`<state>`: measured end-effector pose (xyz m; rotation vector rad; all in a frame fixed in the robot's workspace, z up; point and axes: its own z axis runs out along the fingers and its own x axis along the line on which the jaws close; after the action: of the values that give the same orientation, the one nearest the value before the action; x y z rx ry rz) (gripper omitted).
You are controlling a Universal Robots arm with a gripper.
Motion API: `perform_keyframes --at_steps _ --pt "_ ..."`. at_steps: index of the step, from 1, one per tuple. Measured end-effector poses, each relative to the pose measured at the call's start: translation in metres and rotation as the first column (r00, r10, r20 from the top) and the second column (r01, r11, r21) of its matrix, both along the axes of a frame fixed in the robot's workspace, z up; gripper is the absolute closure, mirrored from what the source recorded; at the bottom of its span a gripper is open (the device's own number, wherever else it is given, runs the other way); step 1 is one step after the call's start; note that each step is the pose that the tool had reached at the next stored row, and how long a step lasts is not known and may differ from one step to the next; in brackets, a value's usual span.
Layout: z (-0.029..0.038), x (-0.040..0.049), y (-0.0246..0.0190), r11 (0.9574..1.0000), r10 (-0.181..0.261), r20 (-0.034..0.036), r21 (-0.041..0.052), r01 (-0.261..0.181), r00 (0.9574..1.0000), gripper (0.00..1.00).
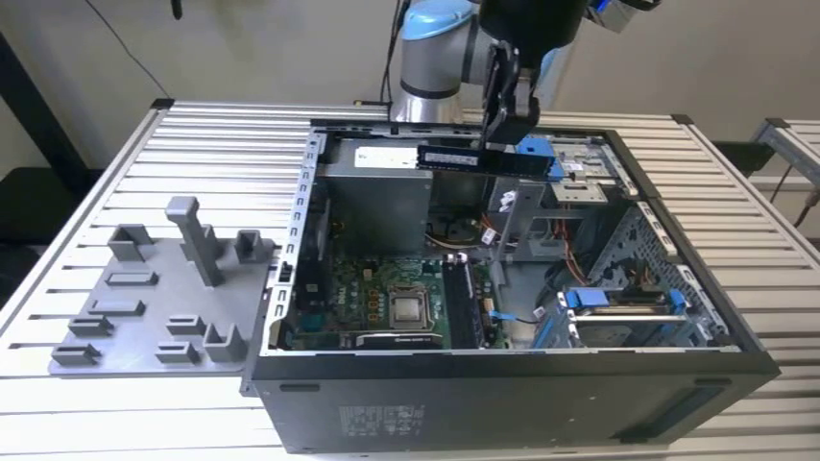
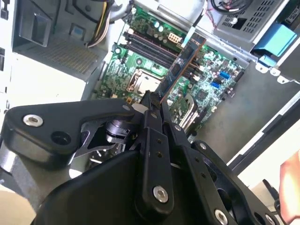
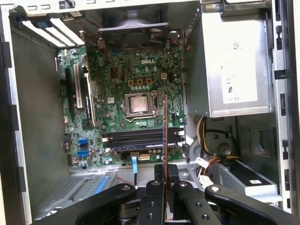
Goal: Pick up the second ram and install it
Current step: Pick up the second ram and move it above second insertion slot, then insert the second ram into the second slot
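1. Exterior view: the black two-fingered gripper [image 1: 504, 134] hangs over the far side of the open black metal computer case [image 1: 513, 389], which lies on a slatted aluminium table [image 1: 192, 134]. Its fingers are clamped on the second ram [image 1: 485, 158], a slim dark memory stick with a pale label towards the exterior view's left. The stick is held level in the air, well above the green motherboard [image 1: 384, 288].
2. Second wrist view: the second ram [image 2: 183, 61] juts out from between the pinched fingertips of the gripper [image 2: 153, 104]. It is seen nearly edge-on, with the motherboard [image 2: 211, 70] and its long black memory slots [image 2: 145, 44] behind it.
3. First wrist view: the second ram [image 3: 165, 136] shows as a thin edge rising from the gripper [image 3: 166, 176]. It crosses the memory slots [image 3: 136, 138] and ends just beside the square silver processor socket [image 3: 139, 104].
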<state>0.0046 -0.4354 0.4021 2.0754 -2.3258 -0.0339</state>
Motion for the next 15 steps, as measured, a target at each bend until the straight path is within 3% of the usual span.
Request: perform_keyframes --at_steps 15 --pt "0.0 0.0 0.0 0.9999 0.0 0.0 -0.0139 0.0 1.0 0.86"
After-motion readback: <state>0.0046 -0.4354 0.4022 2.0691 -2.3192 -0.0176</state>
